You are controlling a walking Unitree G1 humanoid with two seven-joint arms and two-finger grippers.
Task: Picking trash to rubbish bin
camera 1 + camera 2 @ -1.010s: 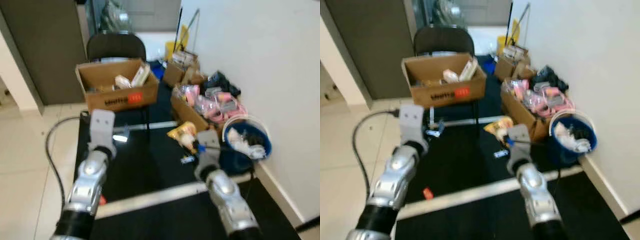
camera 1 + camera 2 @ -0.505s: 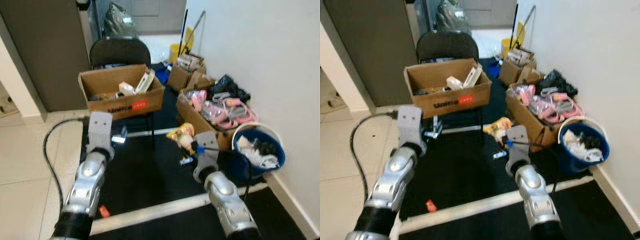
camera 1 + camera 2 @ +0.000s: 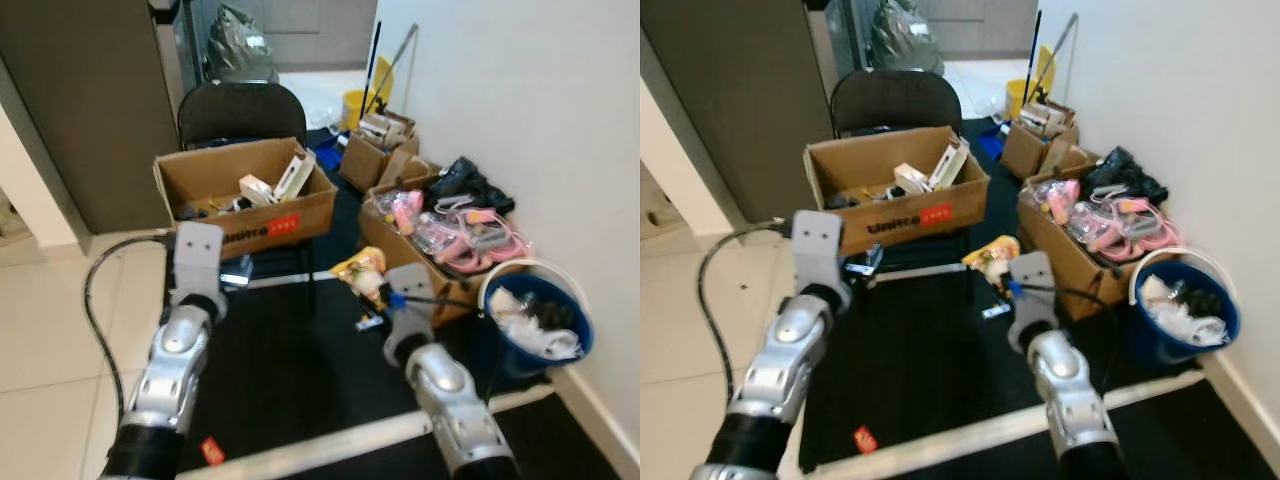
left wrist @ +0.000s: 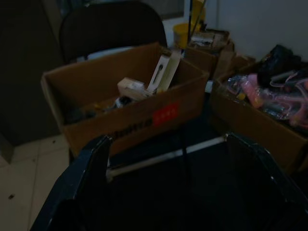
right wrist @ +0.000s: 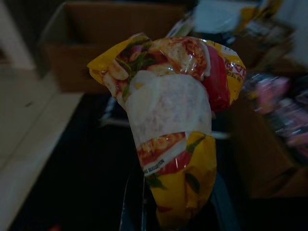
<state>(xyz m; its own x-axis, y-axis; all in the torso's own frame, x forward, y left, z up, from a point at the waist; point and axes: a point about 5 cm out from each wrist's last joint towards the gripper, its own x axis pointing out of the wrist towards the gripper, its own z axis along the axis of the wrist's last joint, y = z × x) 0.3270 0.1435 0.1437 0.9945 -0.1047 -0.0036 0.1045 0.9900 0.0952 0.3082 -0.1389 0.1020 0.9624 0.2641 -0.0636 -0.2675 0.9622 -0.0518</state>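
Above the black mat (image 3: 290, 360), the right pincer (image 3: 378, 290) clamps a yellow wrapper (image 5: 168, 130); the left pincer (image 4: 168, 183) gapes wide, empty.

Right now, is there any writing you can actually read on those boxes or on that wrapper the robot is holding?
"unitre": dark print, roughly legible and possibly cut short, on the front of the cardboard box on the chair.
Red sticker beside that print: too small to read.
Yellow wrapper in the right gripper: a band of small print near its lower half, too blurred to read.
Other boxes by the wall: nothing legible.
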